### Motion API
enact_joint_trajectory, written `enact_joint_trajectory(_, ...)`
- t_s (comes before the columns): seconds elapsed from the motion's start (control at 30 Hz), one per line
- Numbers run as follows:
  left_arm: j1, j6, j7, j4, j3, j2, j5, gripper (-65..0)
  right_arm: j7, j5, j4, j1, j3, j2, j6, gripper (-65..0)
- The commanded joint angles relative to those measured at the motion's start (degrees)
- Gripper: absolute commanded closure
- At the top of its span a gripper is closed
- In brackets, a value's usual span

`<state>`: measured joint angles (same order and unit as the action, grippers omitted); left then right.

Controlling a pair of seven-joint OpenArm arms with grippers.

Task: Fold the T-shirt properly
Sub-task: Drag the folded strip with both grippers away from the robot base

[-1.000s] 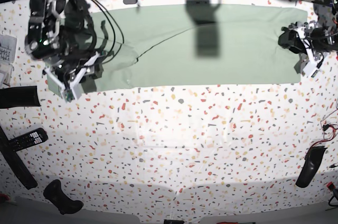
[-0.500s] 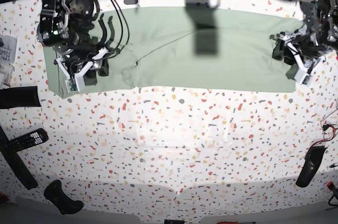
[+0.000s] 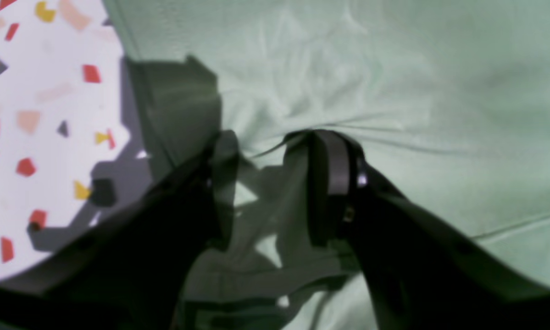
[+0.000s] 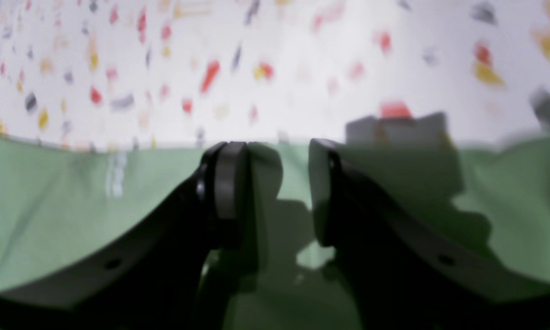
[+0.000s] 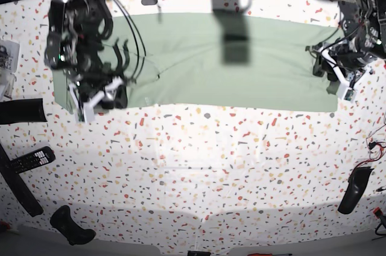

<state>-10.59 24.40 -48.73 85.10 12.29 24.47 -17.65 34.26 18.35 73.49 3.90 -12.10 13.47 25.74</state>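
The pale sage-green T-shirt point(image 5: 241, 75) lies as a long flat band across the far part of the speckled table point(image 5: 211, 165). My left gripper point(image 5: 333, 81) is at the shirt's right end. In the left wrist view its jaws point(image 3: 275, 183) press into the cloth point(image 3: 394, 68), which puckers into a ridge between them. My right gripper point(image 5: 99, 98) is at the shirt's near left corner. In the right wrist view point(image 4: 275, 183) it pinches the shirt's edge point(image 4: 50, 206), near a small white mark point(image 4: 114, 178).
A remote point(image 5: 33, 158) and a black bar point(image 5: 21, 111) lie at the left edge. Black objects lie at the near left point(image 5: 71, 224) and near right point(image 5: 354, 189). A dark shadow point(image 5: 234, 38) falls on the shirt's middle.
Both arms moved toward the near side, and the whole shirt slid that way with them. The right gripper dropped to the shirt's left corner.
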Motion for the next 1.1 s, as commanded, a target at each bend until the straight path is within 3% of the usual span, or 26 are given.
enact_joint_trajectory(0.0,-0.7,-2.5,-3.9,-0.9,0.0,0.6,4.2,-24.6,5.6,-3.2,-2.1,-0.2,0.1,0.3,-1.4,-22.5)
enact_joint_trajectory(0.27,0.2,-5.8,-1.0,-2.8,0.0,0.6,4.2,-24.6,5.6,-3.2,-3.6,-4.9,0.1,0.4,-1.4,-22.5)
enact_joint_trajectory(0.57,7.9,-5.8,-1.1,-18.5,0.0,0.6,4.2,-24.6,5.4,-3.4,-3.7,-8.0,0.1,0.4,-1.2,-22.5)
enact_joint_trajectory(0.8,8.5,-5.8,-3.7,-19.1,0.0,0.7,4.2,-24.6,5.7,-3.4,-3.7,-12.9,0.1,0.3,-1.1,-22.5)
enact_joint_trajectory(0.87,8.5,-5.8,-3.7,-19.1,0.0,0.7,4.2,-24.6,5.6,-2.4,-3.5,-14.1,0.1,0.4,1.5,-22.5)
enact_joint_trajectory(0.97,8.7,-5.8,-3.8,-19.1,0.0,0.7,4.2,-24.6,5.6,2.3,-0.1,-15.6,0.1,0.5,12.9,-22.4)
enact_joint_trajectory(1.07,8.7,-5.8,-3.8,-19.1,0.0,0.6,4.2,-24.6,8.3,6.2,7.6,-15.6,0.0,0.5,13.4,-22.3)
